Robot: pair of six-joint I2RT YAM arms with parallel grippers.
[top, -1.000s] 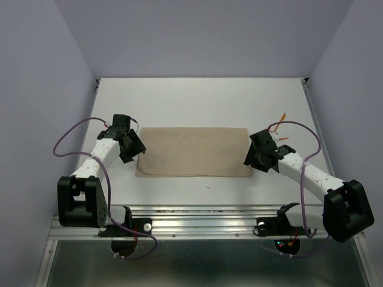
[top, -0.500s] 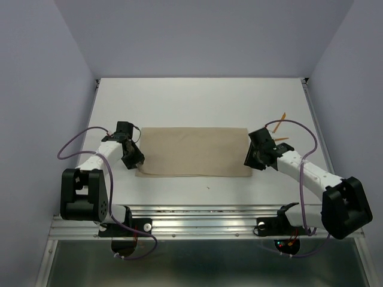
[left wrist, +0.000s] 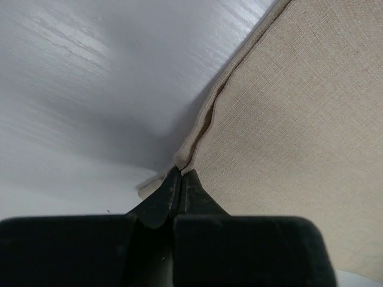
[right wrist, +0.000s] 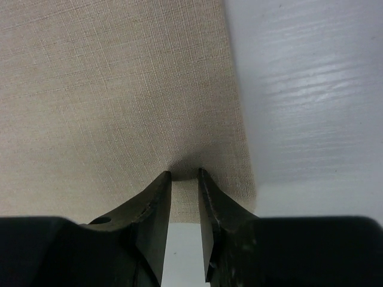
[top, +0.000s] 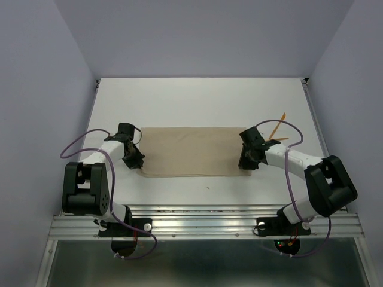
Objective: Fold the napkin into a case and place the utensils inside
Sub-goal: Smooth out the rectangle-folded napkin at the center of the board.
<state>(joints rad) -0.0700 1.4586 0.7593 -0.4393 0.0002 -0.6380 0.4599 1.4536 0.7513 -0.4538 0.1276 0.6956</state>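
Napkin (top: 191, 152) folded flat on table (top: 197, 101), orange utensils (top: 279, 122) lying outside

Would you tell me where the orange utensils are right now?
In the top view, the utensils lie on the table, right side, just beyond the right end of the napkin.

A tan napkin (top: 191, 150), folded to a wide oblong, lies flat in the middle of the white table (top: 197, 101), its long sides parallel to the near edge. The left gripper (top: 136, 162) sits low at the cloth's near-left corner and the right gripper (top: 247, 162) at its near-right corner. Two thin orange utensils (top: 282, 116) lie toward the table's right edge, apart from the cloth, partly crossed by a purple cable (top: 294, 127).
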